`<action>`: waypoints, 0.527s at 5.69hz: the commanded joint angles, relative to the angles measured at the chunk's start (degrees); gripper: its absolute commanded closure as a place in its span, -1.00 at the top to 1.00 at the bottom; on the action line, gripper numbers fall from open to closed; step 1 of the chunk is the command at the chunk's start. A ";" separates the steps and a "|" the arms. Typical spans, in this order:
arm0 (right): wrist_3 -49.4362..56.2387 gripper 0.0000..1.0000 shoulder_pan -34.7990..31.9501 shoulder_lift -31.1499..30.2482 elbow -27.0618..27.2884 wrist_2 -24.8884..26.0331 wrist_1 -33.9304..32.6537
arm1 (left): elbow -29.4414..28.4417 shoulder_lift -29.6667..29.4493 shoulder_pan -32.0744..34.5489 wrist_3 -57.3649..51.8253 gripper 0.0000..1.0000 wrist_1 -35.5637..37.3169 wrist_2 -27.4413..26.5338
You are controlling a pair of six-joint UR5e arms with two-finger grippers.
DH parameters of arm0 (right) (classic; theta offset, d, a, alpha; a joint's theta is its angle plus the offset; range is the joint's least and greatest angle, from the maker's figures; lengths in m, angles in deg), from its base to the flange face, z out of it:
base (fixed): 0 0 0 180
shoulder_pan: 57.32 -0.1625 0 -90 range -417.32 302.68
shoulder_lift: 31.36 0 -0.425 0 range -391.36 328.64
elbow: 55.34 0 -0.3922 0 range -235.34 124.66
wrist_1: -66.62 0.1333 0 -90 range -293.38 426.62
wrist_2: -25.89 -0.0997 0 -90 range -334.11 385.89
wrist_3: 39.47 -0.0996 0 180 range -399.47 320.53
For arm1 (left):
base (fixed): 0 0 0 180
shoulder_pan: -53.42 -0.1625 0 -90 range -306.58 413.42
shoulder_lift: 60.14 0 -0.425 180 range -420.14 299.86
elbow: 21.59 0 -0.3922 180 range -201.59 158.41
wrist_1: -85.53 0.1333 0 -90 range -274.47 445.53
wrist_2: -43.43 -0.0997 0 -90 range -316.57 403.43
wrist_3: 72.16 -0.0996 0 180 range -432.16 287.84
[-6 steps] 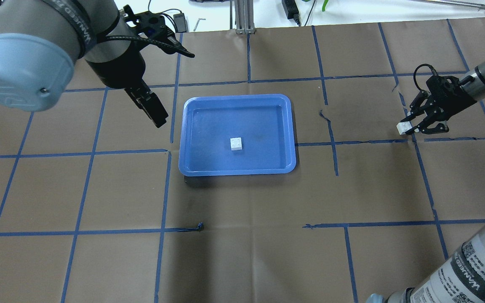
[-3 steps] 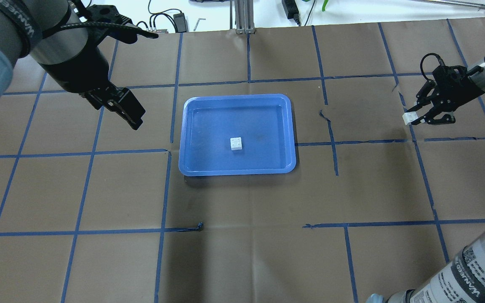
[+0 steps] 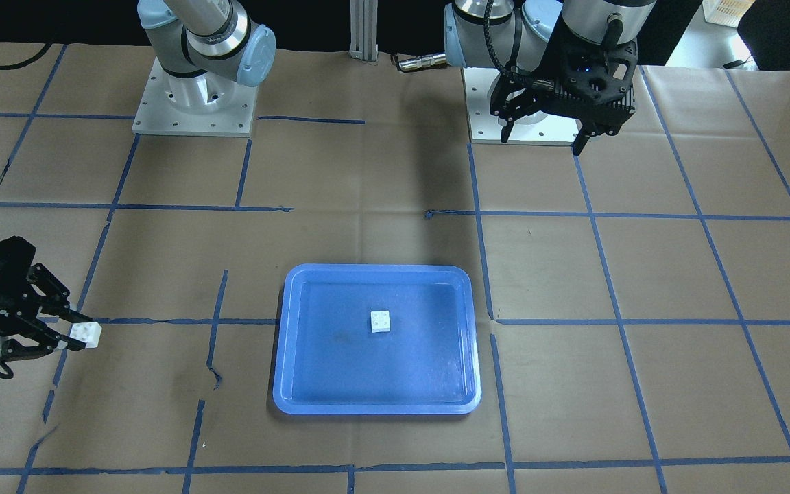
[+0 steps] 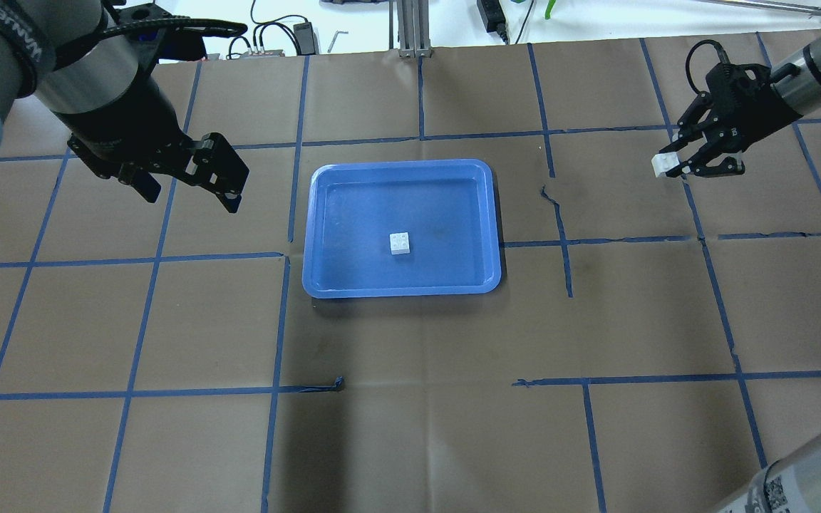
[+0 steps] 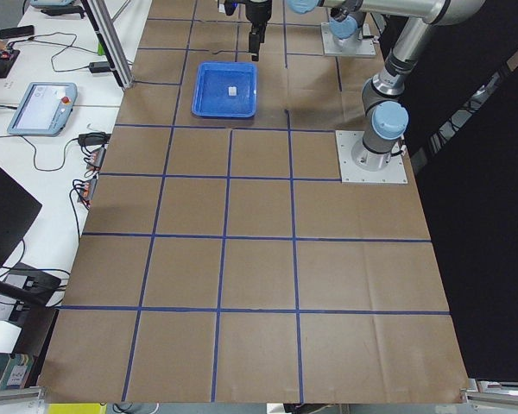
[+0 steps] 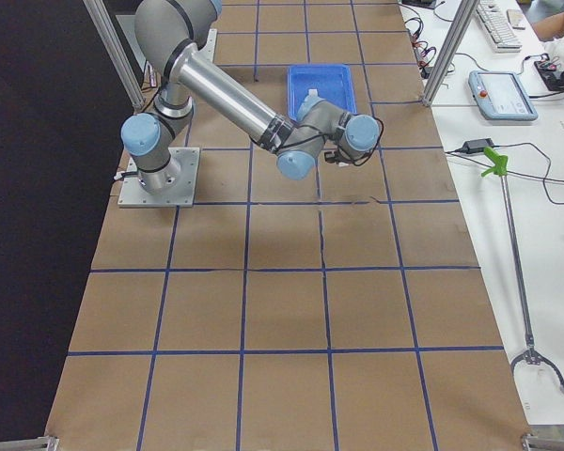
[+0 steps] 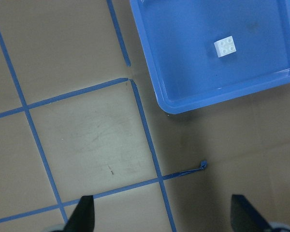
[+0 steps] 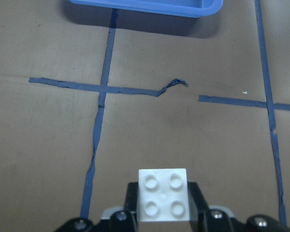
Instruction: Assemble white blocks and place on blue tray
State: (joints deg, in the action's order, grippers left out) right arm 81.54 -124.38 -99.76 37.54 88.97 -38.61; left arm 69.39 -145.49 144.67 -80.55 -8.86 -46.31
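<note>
The blue tray (image 4: 402,226) lies mid-table, also in the front view (image 3: 376,342) and left wrist view (image 7: 193,58). One white block (image 4: 400,244) sits studs up in its middle (image 3: 380,321) (image 7: 224,47). My right gripper (image 4: 669,166) is shut on the other white block (image 4: 661,164), held above the paper far right of the tray (image 3: 85,334); the right wrist view shows it studs up between the fingers (image 8: 163,194). My left gripper (image 4: 189,187) (image 3: 543,140) is open and empty, raised left of the tray.
Brown paper with blue tape grid lines covers the table (image 4: 410,342). Torn tape ends lie right of the tray (image 4: 549,196) and near the front (image 4: 338,383). Cables and a frame post (image 4: 410,28) sit past the far edge.
My right gripper has lifted the white block off the paper and carried it up and slightly toward the far side. My left arm has swung back left, away from the tray.
</note>
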 commanded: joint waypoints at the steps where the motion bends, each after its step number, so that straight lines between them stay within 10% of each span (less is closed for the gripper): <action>1: -12.48 -0.65 -9.27 -1.73 0.12 -2.68 -0.93 | -0.02 -0.34 -0.28 0.84 0.98 0.35 0.62; 3: -27.77 -0.65 -18.67 -0.69 0.29 -2.69 -10.73 | -0.19 0.01 -0.28 0.57 0.98 0.88 0.10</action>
State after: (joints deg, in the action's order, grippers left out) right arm 60.76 -138.61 -101.02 37.73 86.38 -44.86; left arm 69.27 -145.50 144.44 -79.76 -8.37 -46.13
